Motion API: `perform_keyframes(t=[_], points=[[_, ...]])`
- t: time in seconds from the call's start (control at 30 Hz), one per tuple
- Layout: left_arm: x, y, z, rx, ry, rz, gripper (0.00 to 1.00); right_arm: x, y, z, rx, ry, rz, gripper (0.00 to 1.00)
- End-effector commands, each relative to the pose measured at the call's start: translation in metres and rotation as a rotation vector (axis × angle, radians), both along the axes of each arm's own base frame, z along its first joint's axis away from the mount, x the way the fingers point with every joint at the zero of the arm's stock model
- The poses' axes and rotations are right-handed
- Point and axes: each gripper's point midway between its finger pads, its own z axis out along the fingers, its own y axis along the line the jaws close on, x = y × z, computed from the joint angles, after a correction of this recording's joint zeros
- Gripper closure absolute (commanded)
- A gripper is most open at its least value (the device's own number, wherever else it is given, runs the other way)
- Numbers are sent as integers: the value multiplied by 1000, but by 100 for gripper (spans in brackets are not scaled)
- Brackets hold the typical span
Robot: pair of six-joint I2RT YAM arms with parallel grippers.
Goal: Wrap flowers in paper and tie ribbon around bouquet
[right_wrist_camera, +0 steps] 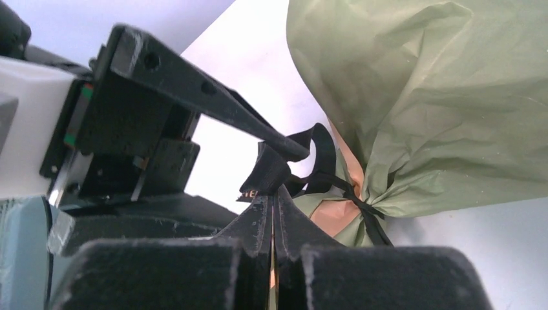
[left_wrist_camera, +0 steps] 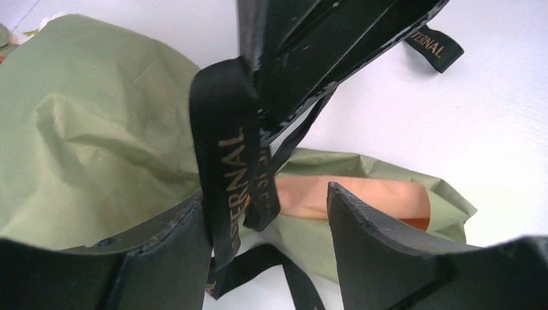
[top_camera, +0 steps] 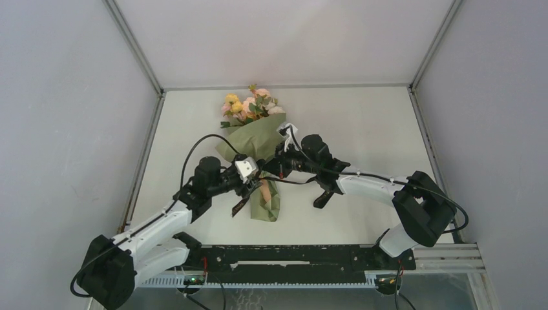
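Limp ribbon point(right_wrist_camera: 321, 152), centre frame, pinched by the right gripper point(right_wrist_camera: 273, 197); left gripper point(left_wrist_camera: 265, 192) spread wide. Probably best gripped near the knot point(right_wrist_camera: 363, 205).

My left arm reaches from its base at the near left corner up and inward over the table, and my left gripper point(left_wrist_camera: 265, 197) stands with its jaws well apart, clamping nothing. My right arm bends at the elbow out on the right and stretches leftward across the middle, so that my right gripper point(right_wrist_camera: 272, 210) meets the left one almost tip to tip. Its two fingers point(right_wrist_camera: 255, 223) are pressed flat together, pinching the ribbon point(right_wrist_camera: 323, 152) at their tips.
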Motion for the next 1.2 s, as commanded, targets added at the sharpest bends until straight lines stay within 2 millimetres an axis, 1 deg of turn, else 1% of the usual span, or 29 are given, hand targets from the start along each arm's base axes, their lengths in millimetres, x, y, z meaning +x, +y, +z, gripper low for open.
perform_keyframes(t=[0.0,0.07,0.1,0.2,0.3,0.37,0.4,0.5,0.6,0.63,0.67,0.7,0.73,0.8,0.83,0.87,0.9,0.93,0.97,1.03,1.07,1.1,1.17], points=[[8,-19,14,-99,-36,47,39,9,5,38,102,3,-55,100],[10,-19,9,-106,-2,105,49,8,6,36,101,18,-60,100],[11,-20,8,-116,14,130,52,8,6,35,100,24,-61,100],[13,-19,6,-146,46,173,56,6,7,33,96,32,-60,100],[25,-8,1,-135,33,269,64,3,9,35,100,28,-46,100],[31,-1,-1,-123,7,313,77,1,9,36,98,29,-40,100],[33,0,-2,-113,-11,313,81,0,8,36,95,29,-37,100],[32,-4,-3,-101,-36,270,82,-2,8,35,87,31,-32,100],[19,-18,-5,-130,24,188,75,-3,7,35,83,30,-34,100],[17,-19,-7,-141,40,183,74,-3,6,34,82,30,-37,100],[17,-19,-8,-148,52,192,79,-3,6,35,87,28,-40,100],[19,-17,-9,-150,55,214,95,-3,4,35,90,28,-44,100],[21,-13,-10,-148,55,242,99,-3,4,35,90,29,-45,100],[23,-10,-11,-143,46,263,100,-2,0,33,76,33,-58,100],[23,-10,-10,-143,43,259,100,0,-4,30,56,36,-81,94],[22,-11,-9,-147,41,250,100,6,-11,26,26,44,-133,84],[21,-11,-8,-151,38,241,100,14,-24,16,-24,71,-214,74],[19,-13,-7,-157,35,233,100,23,-42,5,-83,110,-310,66],[19,-13,-7,-159,26,228,100,30,-64,-7,-140,166,-414,60],[19,-12,-5,-162,6,221,100,34,-122,-39,-293,296,-646,50],[19,-12,-6,-160,2,222,100,29,-149,-53,-371,341,-739,45],[18,-11,-6,-159,2,223,100,23,-170,-62,-439,366,-807,41],[17,-11,-7,-161,2,220,100,-1,-202,-82,-580,436,-880,36]])
